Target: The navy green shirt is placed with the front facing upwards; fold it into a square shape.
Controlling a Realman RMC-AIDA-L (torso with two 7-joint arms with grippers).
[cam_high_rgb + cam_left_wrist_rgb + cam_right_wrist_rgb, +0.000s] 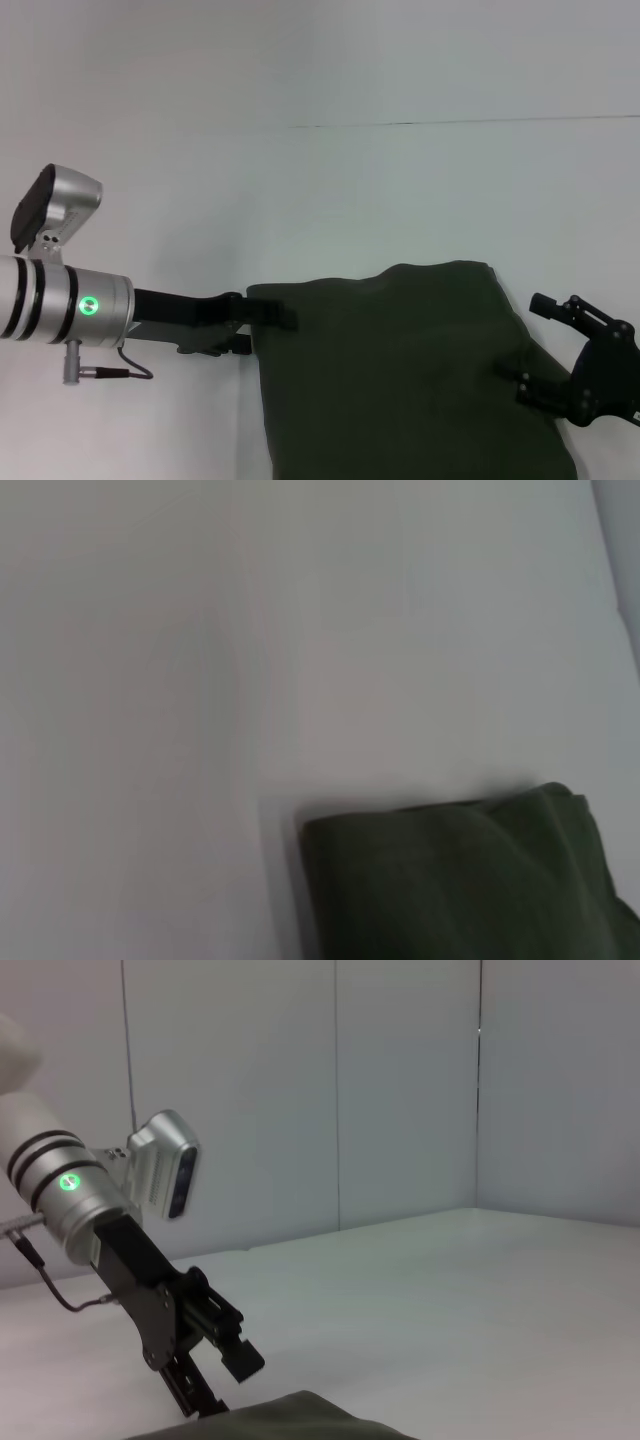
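Dark olive-green cotton shirt (pixel 400 380) lies on the white tabletop (pixel 350 180), low in the head view and running off its bottom edge. Already folded at least partly: no sleeves, collar or print showing, just a plain block with a rounded far edge and a squarish far-left corner (pixel 320 832). Layers look doubled at that corner in the left wrist view.

Left gripper (pixel 262 325), black, comes in flat from the left side, fingertips right at the shirt's far-left corner. One finger lies on top of the cloth edge, another sits lower beside it, so it reads as open around the corner, not pinching it yet; right wrist view shows the same gripper (pixel 215 1355) with jaws parted, tips dipping just behind the fabric edge (pixel 300 1410).

Right gripper (pixel 575 360), black, sits at the shirt's right edge, fingers spread, one tip near the cloth, nothing clamped as far as I can see.

Judgement: mid-fold, late stage, probably setting up a final fold or squaring the edges. Next move calls for both grippers to secure matching corners, lift together, and carry the far edge over evenly so the stack doesn't skew.
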